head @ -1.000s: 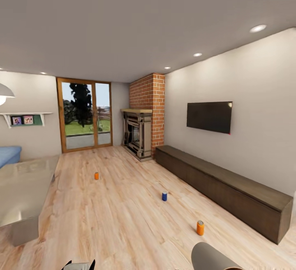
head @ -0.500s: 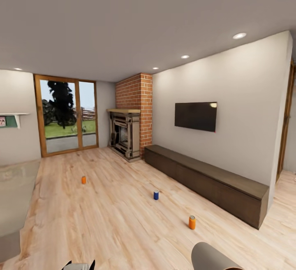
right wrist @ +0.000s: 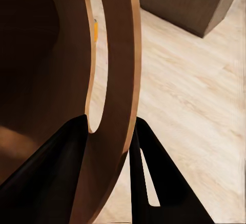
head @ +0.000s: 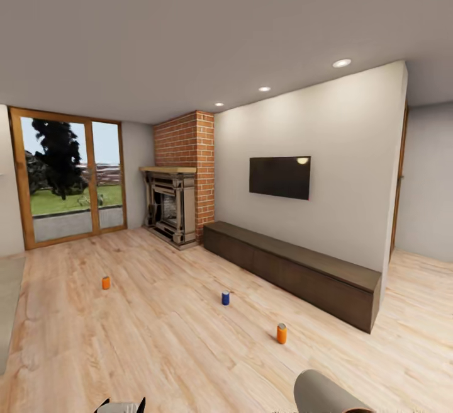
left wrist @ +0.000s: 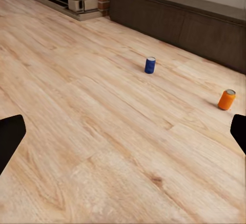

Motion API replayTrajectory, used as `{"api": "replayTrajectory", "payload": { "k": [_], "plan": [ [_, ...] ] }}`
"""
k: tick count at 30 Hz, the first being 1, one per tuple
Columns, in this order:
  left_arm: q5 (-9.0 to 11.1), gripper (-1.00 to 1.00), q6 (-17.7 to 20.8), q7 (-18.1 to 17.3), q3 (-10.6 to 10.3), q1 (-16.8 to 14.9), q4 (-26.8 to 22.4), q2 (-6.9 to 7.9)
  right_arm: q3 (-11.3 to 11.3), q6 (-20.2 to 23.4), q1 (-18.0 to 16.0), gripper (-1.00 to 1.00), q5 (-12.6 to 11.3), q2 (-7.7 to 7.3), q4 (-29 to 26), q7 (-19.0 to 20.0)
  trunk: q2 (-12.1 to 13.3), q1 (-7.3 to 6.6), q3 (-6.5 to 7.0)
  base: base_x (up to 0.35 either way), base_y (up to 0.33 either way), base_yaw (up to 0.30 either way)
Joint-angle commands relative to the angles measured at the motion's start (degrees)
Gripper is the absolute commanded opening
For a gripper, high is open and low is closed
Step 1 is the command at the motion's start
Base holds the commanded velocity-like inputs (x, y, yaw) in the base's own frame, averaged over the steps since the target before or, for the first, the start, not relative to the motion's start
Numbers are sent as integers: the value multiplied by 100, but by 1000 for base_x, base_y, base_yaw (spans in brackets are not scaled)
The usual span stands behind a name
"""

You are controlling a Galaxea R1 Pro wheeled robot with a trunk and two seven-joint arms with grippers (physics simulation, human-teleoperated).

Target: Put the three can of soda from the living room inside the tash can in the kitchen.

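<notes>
Three cans of soda stand upright on the wood floor of the living room: an orange can (head: 106, 282) at the left, a blue can (head: 225, 298) in the middle and an orange can (head: 282, 333) nearest me. The left wrist view has the blue can (left wrist: 149, 65) and the near orange can (left wrist: 226, 100) ahead of my left gripper (left wrist: 123, 137), which is open and empty. My right gripper (right wrist: 110, 126) is shut on the rim of the tash can (right wrist: 115, 55), whose coppery inside faces the camera. Its pale outer wall (head: 324, 394) pokes up at the head view's lower edge.
A long dark-brown bench (head: 296, 268) runs along the right wall under a TV (head: 280, 177). A brick column (head: 185, 167) and fireplace (head: 167, 208) stand at the far end beside glass doors (head: 63, 180). An opening (head: 428, 192) lies past the wall's right end.
The head view has swung to the right, so the whole room slides left and the coffee table mostly leaves the picture. The cans stay where they stood. Both grippers hold their states.
</notes>
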Motion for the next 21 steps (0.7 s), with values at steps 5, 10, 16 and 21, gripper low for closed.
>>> {"api": "replayTrajectory", "payload": {
  "k": [5,10,16,21],
  "plan": [
    [0,100,0,0,0,0,-1,0,-391,1,-4,-100,-25,2,-16,25,0,0,1,0,224,-249],
    [0,100,-5,0,0,-2,0,0,-462,1,-4,-100,-23,3,-16,30,0,0,1,0,204,-249],
    [0,100,-8,0,0,-3,-1,0,-487,1,-4,-100,-22,3,-16,26,0,0,1,0,190,-249],
    [0,100,-9,0,0,-1,-1,0,-491,1,-4,-100,-27,3,-16,26,0,0,1,0,186,-250]
  ]
}}
